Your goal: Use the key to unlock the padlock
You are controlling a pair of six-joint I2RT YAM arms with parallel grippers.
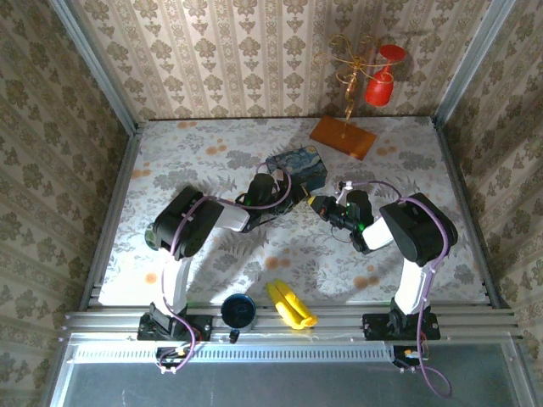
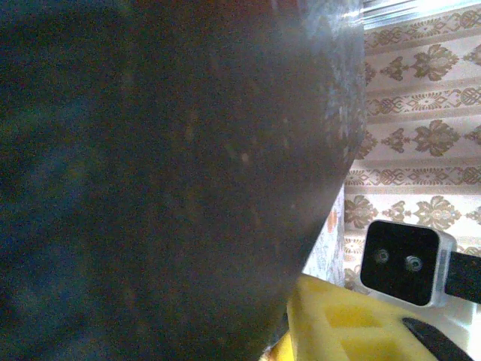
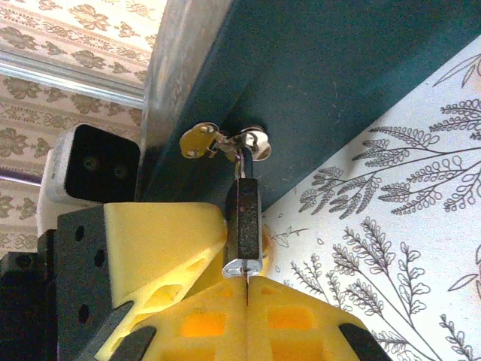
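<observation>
I have the right gripper point(image 3: 246, 297) clenched on the key point(image 3: 243, 268) under the padlock point(image 3: 244, 214), with a finger point(image 3: 167, 239) of the left gripper point(image 1: 293, 198) bracing it for the turn (whether the left is clamped, I cannot tell).

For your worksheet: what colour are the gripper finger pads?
Yellow pads; clearest in the right wrist view.

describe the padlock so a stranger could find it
Start at the blue painting-printed box mid-table. The padlock is hooked through a clasp on its side: tiny, dark and silver metal, unlike the large printed box.
</observation>
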